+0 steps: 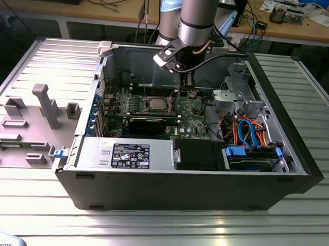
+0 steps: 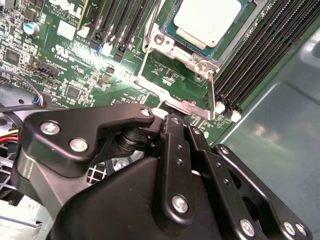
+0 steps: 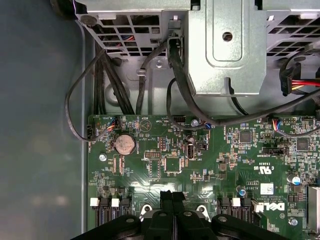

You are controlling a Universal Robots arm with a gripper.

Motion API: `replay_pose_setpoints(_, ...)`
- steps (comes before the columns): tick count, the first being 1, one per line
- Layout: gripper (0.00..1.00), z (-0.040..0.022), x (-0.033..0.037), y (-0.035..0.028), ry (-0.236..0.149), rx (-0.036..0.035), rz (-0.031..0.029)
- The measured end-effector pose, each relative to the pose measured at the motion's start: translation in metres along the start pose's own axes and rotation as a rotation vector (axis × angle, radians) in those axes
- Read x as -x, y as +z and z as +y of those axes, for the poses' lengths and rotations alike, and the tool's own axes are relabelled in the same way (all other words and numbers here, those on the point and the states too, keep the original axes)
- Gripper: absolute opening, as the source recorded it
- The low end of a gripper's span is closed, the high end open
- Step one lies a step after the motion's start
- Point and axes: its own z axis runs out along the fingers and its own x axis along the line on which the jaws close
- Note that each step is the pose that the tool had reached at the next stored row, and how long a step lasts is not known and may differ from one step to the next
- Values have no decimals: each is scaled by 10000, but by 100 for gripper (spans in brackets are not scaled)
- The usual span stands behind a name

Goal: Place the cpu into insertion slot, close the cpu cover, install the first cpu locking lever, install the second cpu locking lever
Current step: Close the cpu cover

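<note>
Inside the open computer case (image 1: 178, 191), the arm's gripper (image 2: 174, 120) hung low over the green circuit board (image 3: 150, 170). Its black fingers (image 3: 166, 200) were pressed together with nothing discernible between them. The cpu (image 2: 207, 20) sat in the insertion slot (image 2: 159, 39), dull metal top up, and the cpu cover (image 2: 185, 50) was raised open. The socket lay just ahead of the fingertips and apart from them; in the exterior view it stood toward that view's left of the tool. A cpu locking lever (image 2: 147, 55), a thin silver rod, ran away from the tool along the socket's side, its near end close by the fingertips. Whether the tips touched the metal there could not be told.
</note>
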Motion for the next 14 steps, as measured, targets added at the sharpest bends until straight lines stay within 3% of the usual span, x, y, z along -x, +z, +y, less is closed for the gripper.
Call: replay_pose_setpoints(14,11,-29,0,0,1,0,-1)
